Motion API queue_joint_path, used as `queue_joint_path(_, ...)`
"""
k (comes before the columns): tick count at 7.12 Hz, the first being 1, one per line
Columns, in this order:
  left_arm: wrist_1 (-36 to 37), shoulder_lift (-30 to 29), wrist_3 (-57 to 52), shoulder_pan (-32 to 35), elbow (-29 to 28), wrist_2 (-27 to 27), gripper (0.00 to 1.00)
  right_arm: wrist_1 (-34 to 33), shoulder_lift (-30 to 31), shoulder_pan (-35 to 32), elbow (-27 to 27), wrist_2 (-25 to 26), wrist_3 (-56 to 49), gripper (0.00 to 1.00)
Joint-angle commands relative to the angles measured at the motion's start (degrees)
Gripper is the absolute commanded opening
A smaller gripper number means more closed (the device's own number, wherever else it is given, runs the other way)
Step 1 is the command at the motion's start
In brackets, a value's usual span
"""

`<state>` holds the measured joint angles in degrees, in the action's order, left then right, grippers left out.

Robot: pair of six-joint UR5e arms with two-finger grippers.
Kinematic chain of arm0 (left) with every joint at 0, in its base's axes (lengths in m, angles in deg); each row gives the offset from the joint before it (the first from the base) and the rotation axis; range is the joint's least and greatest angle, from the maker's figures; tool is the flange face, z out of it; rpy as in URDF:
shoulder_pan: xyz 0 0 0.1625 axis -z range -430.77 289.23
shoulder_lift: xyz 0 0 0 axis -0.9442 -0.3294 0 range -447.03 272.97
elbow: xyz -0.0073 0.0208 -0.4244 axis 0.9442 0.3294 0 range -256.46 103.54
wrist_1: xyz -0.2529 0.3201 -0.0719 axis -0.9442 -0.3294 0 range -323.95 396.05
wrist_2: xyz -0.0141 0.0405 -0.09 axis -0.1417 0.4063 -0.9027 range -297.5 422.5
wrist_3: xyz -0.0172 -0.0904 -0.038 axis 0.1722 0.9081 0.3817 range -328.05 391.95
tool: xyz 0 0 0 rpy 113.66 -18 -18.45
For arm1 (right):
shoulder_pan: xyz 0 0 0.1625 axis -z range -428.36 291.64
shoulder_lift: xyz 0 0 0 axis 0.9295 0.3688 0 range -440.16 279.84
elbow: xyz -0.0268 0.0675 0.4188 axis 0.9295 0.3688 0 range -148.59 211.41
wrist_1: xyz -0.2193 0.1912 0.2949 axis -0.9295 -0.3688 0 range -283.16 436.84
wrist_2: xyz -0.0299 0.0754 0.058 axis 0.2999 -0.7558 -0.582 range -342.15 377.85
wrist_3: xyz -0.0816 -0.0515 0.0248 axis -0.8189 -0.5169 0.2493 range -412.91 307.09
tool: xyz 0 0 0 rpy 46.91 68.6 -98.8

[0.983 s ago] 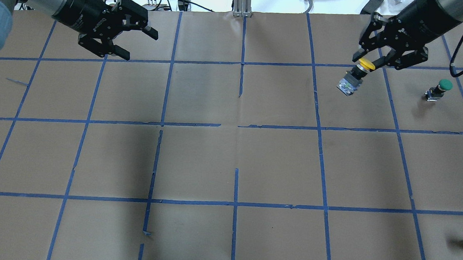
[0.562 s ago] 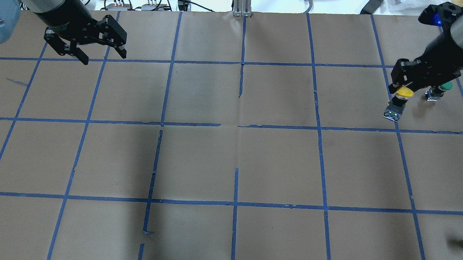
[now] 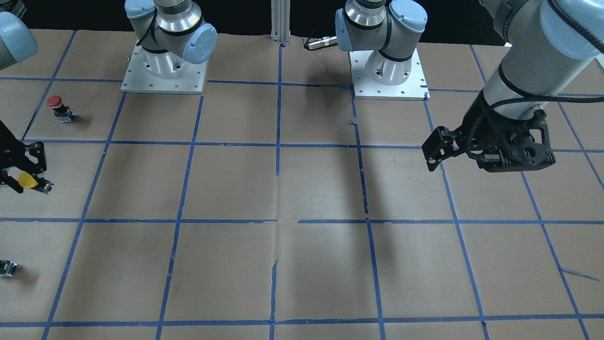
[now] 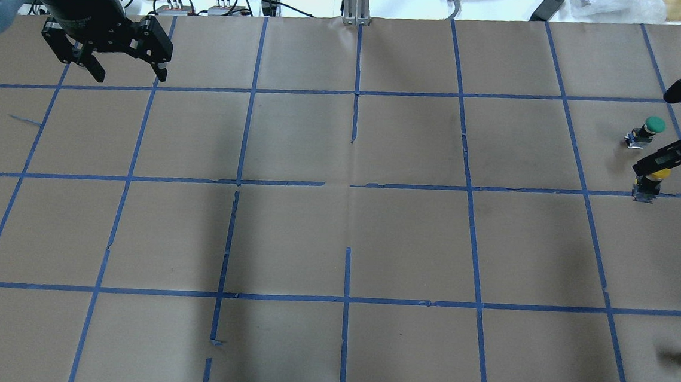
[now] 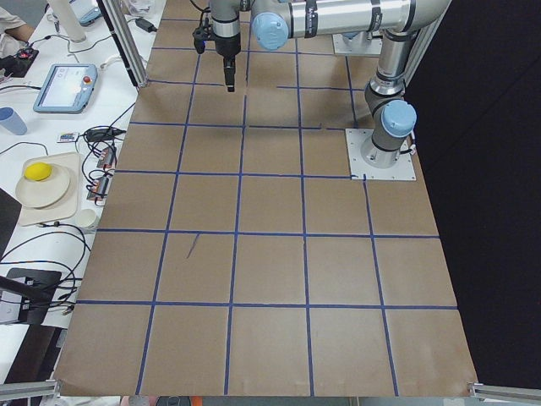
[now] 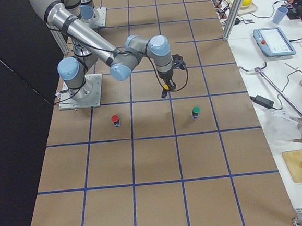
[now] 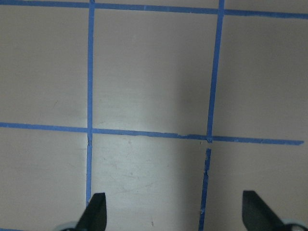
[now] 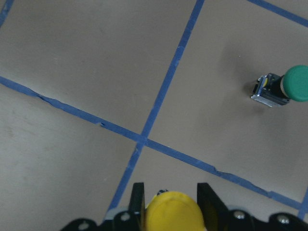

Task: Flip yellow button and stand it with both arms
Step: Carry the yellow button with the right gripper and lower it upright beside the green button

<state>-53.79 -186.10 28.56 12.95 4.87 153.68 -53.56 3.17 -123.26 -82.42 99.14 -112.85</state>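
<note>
Right edge, past mid-depth: right gripper closed on the cap of the yellow button, long axis near upright, block pointing down, held well clear of the paper. Green-capped switch just beyond. Far left corner: left gripper wide open, empty, well apart

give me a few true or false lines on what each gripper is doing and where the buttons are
1. The right gripper is shut on the yellow button, pinching its cap. True.
2. The left gripper holds the green button. False: it is open and empty over bare paper, and the green button stands on the table near the right gripper.
3. A red button is also on the table. True.
4. The yellow button lies at the middle of the table. False: it is far out on the robot's right side, in the gripper.
</note>
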Motion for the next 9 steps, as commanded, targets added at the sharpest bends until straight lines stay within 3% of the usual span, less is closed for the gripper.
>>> queue_joint_path(1,-3.41,-0.24,0.05,6.50,-2.50,-1.70,1.00,-6.87,-2.98,6.45,-3.23,-1.64,-7.72,0.07)
queue_joint_path(5,-3.42,1.42,-0.13,7.42,-2.76,-1.09,1.00,-9.25,-6.78,11.66,-4.89,-10.43,-8.61,0.08)
queue_joint_path(9,-4.82,3.18,-0.13,3.47,-0.83,-1.53,1.00,-8.47,-5.29,11.84,-5.95,-10.09,-9.32,0.08)
